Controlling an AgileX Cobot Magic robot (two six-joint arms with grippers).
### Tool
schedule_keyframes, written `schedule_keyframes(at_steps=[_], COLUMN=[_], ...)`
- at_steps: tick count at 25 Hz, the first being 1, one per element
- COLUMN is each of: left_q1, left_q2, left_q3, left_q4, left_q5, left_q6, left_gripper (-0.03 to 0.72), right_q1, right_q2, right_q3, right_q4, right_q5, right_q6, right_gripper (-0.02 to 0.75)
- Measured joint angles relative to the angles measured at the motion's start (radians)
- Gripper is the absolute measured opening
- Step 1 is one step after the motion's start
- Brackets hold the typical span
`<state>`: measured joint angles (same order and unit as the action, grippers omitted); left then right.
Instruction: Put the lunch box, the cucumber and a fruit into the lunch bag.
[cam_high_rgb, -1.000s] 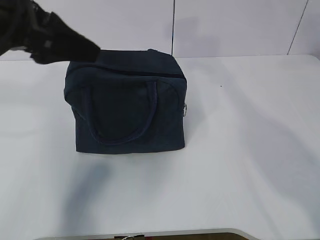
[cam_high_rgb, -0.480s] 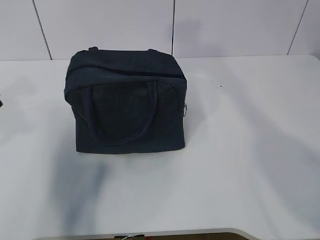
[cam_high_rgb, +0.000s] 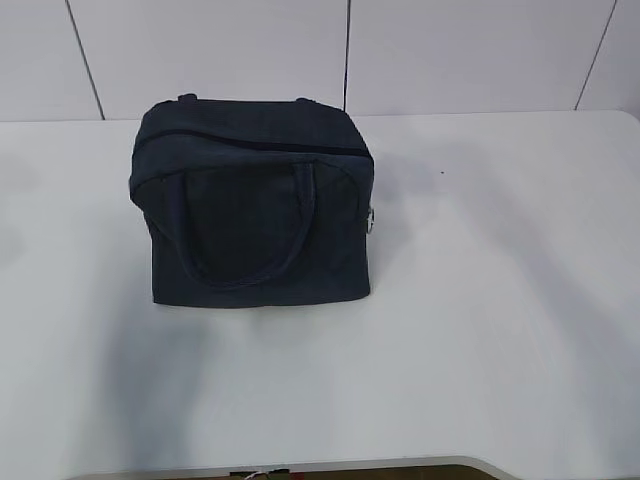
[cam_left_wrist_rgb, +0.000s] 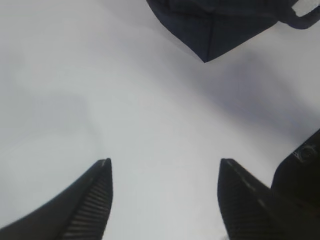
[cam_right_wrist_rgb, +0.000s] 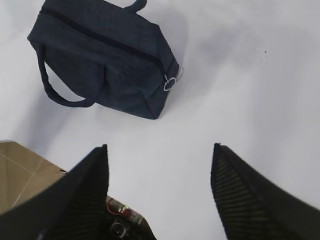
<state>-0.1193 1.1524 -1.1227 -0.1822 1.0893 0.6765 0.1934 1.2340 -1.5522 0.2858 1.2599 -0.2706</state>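
Boxy dark navy fabric lunch bag (cam_high_rgb: 255, 205) standing upright on the plain white tabletop (cam_high_rgb: 480, 330), left of centre in the exterior view, zipper run shut along the top edge. One loop handle (cam_high_rgb: 245, 225) drooping flat against the near face, second handle poking up behind the far top edge. Small silver ring pull (cam_high_rgb: 371, 220) hanging at the right end of the bag, seen also in the right wrist view beside the end of the zipper line (cam_right_wrist_rgb: 170, 83). No arm anywhere in the exterior view. Left tool (cam_left_wrist_rgb: 165, 172) held above bare tabletop, both dark ribbed fingers (cam_left_wrist_rgb: 95, 200) spread wide apart with nothing between them, one bottom corner of the bag (cam_left_wrist_rgb: 210, 30) at the top of that view, well apart from the fingertips. Right tool (cam_right_wrist_rgb: 159, 155) likewise spread wide and empty, high over the tabletop edge, bag well ahead and to the left of it. Lunch box, cucumber and fruit nowhere visible in any view.
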Motion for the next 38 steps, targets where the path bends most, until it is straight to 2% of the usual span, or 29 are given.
schedule_keyframes(at_steps=[10,16,25,30,38], left_q1=[0.0,0.0,0.0,0.0,0.0], left_q2=[-0.126,-0.253,-0.628,-0.79,-0.879], left_q3=[0.014,0.176,0.342,0.375,0.466], left_q4=[0.027,0.074,0.097,0.064,-0.055], left_q5=[0.135,0.14,0.13,0.128,0.116], left_q6=[-0.11,-0.173,-0.302,-0.361,-0.39], left_gripper=[0.48,0.48,0.48,0.475,0.466], right_q1=[0.0,0.0,0.0,0.0,0.0], right_q2=[-0.229,-0.359,-0.523,-0.645,-0.797], right_q3=[0.245,0.34,0.459,0.584,0.735], right_q4=[-0.032,-0.053,-0.053,-0.053,-0.053], right_q5=[0.0,0.001,0.004,-0.03,-0.065], right_q6=[0.0,0.0,0.008,0.012,0.014], right_gripper=[0.51,0.51,0.51,0.51,0.51])
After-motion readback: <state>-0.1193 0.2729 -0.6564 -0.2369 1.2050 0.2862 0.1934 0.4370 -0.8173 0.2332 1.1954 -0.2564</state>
